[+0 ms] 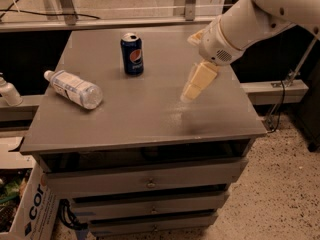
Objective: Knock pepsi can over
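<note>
The pepsi can [132, 54] stands upright on the back middle part of the grey tabletop [140, 116]. The tool [187, 67] hangs over the tabletop to the right of the can, near but not touching it, with its two cream fingers [199, 80] apart and holding nothing. A clear water bottle [75, 88] lies on its side at the left. Under the tabletop are drawers [150, 181], and the floor [285, 194] is speckled.
</note>
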`<move>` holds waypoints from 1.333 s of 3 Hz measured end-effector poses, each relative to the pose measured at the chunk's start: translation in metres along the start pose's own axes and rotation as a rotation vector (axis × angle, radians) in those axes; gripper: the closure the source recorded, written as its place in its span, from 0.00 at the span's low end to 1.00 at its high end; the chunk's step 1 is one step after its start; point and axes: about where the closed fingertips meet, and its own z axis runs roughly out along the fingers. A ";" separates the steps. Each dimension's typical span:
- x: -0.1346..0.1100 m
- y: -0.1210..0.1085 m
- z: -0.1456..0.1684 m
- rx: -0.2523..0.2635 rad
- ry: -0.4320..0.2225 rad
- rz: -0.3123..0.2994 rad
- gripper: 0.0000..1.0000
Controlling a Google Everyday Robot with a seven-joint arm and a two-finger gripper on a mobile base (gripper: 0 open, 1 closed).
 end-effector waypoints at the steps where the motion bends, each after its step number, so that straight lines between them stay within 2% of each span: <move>1: 0.000 0.000 0.000 0.000 0.000 0.000 0.00; 2: 0.006 -0.008 0.007 0.049 -0.033 0.018 0.00; 3: 0.001 -0.037 0.026 0.126 -0.111 0.027 0.00; 4: -0.017 -0.062 0.049 0.132 -0.204 0.055 0.00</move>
